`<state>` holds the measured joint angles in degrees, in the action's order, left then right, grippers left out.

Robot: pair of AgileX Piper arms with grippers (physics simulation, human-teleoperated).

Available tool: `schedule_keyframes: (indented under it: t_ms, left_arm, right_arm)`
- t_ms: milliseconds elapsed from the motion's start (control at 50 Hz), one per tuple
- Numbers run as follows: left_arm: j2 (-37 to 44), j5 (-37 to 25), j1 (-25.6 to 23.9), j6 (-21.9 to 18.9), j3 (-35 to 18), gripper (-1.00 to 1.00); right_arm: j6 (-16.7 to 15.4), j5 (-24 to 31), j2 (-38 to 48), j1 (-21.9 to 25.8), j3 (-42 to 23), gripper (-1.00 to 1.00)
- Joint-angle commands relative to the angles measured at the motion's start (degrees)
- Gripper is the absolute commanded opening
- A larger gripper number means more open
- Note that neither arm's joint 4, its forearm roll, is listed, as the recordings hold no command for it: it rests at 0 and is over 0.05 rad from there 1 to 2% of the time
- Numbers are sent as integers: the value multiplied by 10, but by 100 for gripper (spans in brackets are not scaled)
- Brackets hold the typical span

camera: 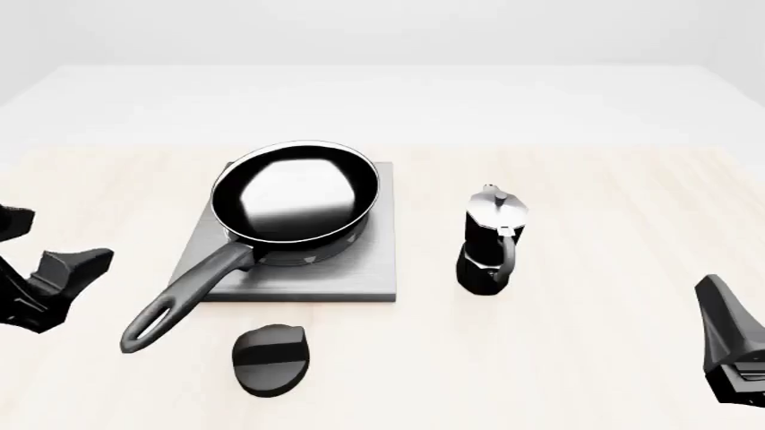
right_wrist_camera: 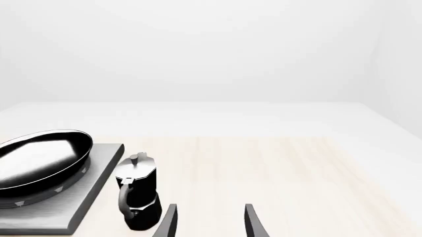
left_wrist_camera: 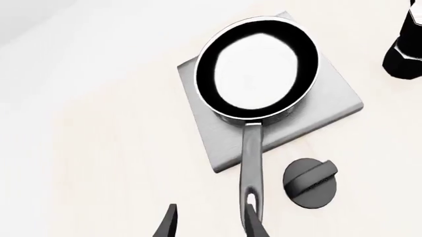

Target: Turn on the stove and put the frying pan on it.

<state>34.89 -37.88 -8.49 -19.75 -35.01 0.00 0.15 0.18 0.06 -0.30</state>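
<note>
The glossy black frying pan [camera: 296, 199] sits on the grey square stove [camera: 358, 273], with its long handle [camera: 179, 300] pointing to the front left past the plate's edge. The black oval knob [camera: 272, 358] lies on the table in front of the stove. In the left wrist view, the pan [left_wrist_camera: 258, 66] rests on the stove [left_wrist_camera: 323, 106] and the knob [left_wrist_camera: 311, 181] lies beside the handle [left_wrist_camera: 252, 168]. My left gripper [left_wrist_camera: 211, 224] is open and empty, with one finger [left_wrist_camera: 254, 224] by the handle's loop end. My right gripper [right_wrist_camera: 209, 222] is open and empty, off to the right.
A black-and-silver moka pot [camera: 490, 242] stands upright just right of the stove, and also shows in the right wrist view [right_wrist_camera: 138, 192] and the left wrist view [left_wrist_camera: 405, 49]. My left arm [camera: 54, 278] is at the left edge and my right arm [camera: 732, 345] at the front right corner.
</note>
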Motion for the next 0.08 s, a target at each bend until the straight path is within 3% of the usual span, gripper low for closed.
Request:
schedule_keyframes:
  t_ms: [20,80]
  left_arm:
    - [-122,-83,8,-49,-26,100]
    - [-161,-116,11,-57,-43,100]
  right_arm:
    - [0,0,0,0,0,100]
    - [0,0,0,0,0,100]
